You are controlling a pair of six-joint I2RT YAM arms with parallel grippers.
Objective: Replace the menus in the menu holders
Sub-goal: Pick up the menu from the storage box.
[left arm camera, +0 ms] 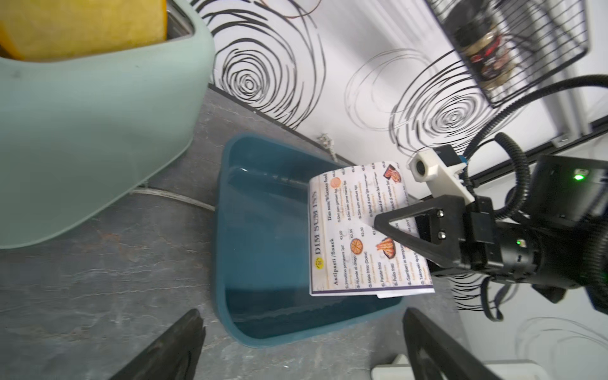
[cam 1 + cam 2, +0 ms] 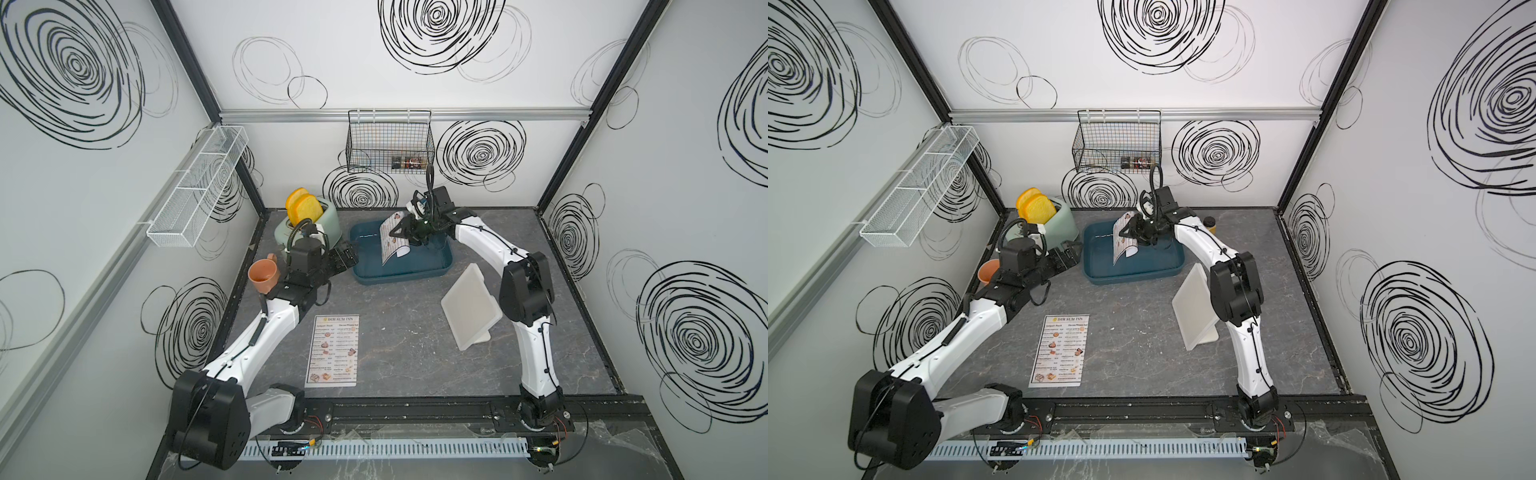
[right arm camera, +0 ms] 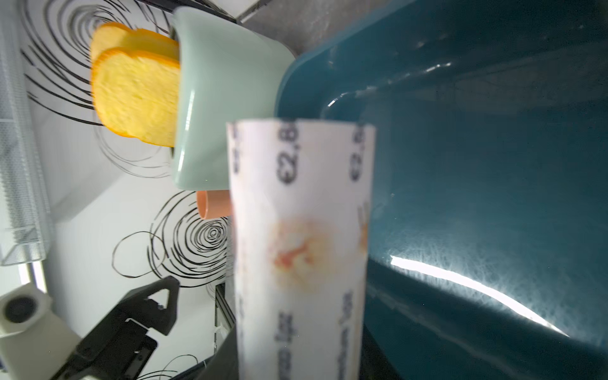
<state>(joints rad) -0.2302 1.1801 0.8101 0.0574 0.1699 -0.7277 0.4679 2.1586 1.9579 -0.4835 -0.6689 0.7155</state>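
Curling over like thin, glossy paper, the lifted menu (image 2: pixel 388 245) hung above the blue tray (image 2: pixel 432 268) in the upper middle of a top view. It was pinched on its right-hand side by the right claw (image 2: pixel 402 233), whose jaws were drawn narrow on the sheet. The left claw (image 2: pixel 348 258) stood wide and empty just left of the tray. The second menu (image 2: pixel 333 351) lay flat on the desk (image 2: pixel 407 357) at lower centre, and the white menu holder (image 2: pixel 469 309) leaned at centre right, apparently with nothing in it. I judged the sheet light, floppy and rather slick: held at one side it sagged and rolled. It would probably want the other claw on the opposite edge, drawing it flat, before a corner could be fed into the holder's opening.
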